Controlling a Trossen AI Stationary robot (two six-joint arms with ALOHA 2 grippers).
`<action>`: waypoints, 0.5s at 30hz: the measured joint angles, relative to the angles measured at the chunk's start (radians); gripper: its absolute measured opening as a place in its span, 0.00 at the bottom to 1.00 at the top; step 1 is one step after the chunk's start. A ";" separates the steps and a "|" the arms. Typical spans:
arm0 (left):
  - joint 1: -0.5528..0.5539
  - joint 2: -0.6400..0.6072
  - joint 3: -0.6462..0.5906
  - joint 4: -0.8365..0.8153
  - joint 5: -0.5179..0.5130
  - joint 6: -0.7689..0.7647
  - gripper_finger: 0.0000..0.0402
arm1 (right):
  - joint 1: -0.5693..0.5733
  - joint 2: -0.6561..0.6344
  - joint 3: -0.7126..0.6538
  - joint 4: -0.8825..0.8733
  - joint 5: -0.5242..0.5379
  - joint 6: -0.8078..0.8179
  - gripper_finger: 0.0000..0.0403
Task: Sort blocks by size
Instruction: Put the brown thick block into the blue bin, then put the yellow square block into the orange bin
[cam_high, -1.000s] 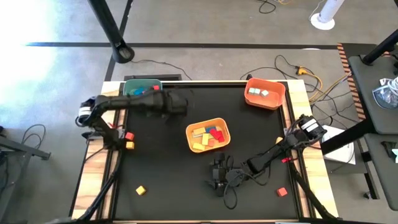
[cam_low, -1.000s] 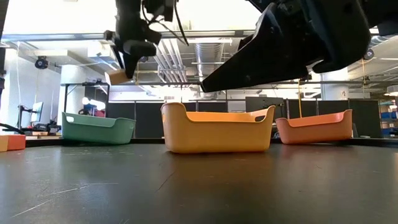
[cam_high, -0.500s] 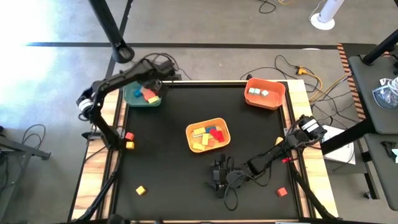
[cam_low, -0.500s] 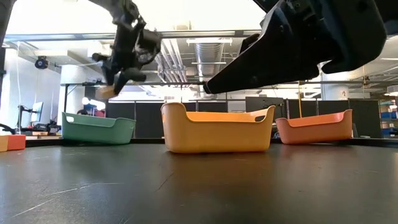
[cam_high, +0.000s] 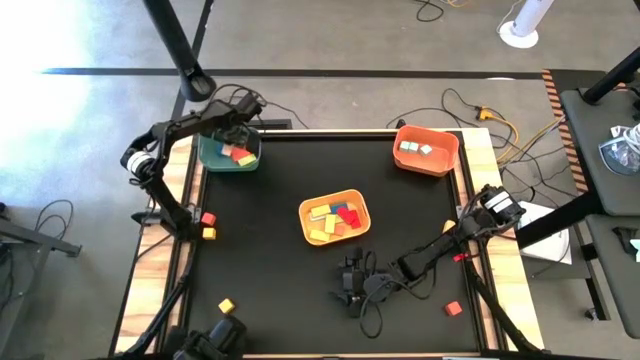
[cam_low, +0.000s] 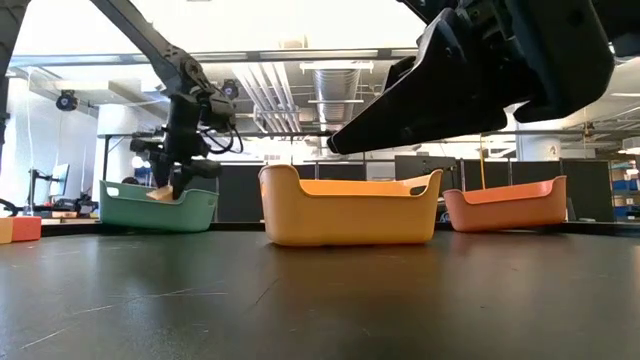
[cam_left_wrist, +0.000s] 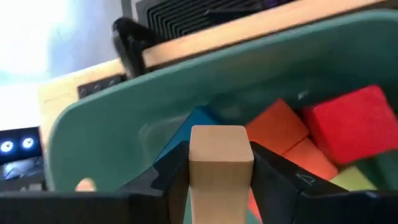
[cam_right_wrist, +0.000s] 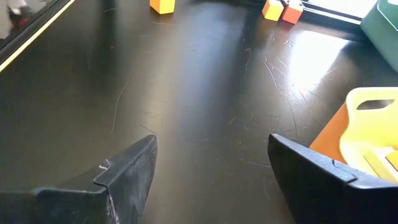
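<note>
Wood-coloured block (cam_left_wrist: 220, 163), pale, smooth and square-edged, is sitting pinched between the two dark fingers of the left gripper (cam_left_wrist: 214, 180), which are closing on its sides. The gripper is hanging over the green bin (cam_high: 228, 153) at the table's far left corner, and in the low view the block is showing just at the bin's rim. The bin is a smooth plastic tub with rounded corners and a handle slot, and it is holding a glossy red cube (cam_left_wrist: 354, 123), an orange block (cam_left_wrist: 278, 127) and a blue block (cam_left_wrist: 194, 118) jumbled together.

The yellow bin (cam_high: 335, 217), of the same rounded moulded shape, is standing mid-table and carrying flat yellow and red pieces (cam_high: 336, 218) lying in a loose heap. The orange bin (cam_high: 426, 148) is sitting at the far right corner with pale blocks (cam_high: 413, 147) inside.

The right gripper (cam_right_wrist: 211, 168) is resting low over the matte, lightly scratched black tabletop (cam_high: 270, 270) just in front of the yellow bin, its broad dark fingers standing wide apart and holding nothing.

Loose blocks are lying on the table: a red cube (cam_high: 208, 218) touching a yellow cube (cam_high: 209, 233) by the left edge, another yellow cube (cam_high: 226, 306) near the front left, and a red cube (cam_high: 453, 308) near the front right.
</note>
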 joint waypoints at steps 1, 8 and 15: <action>0.000 0.000 -0.010 0.024 0.000 0.007 0.34 | -0.001 0.000 0.000 0.000 0.000 0.000 0.75; -0.009 -0.008 -0.021 0.007 0.005 0.061 0.47 | -0.007 0.000 0.000 0.000 0.000 -0.002 0.79; -0.122 -0.113 0.009 -0.169 0.082 0.084 0.55 | -0.007 0.000 0.000 -0.003 0.000 -0.007 0.81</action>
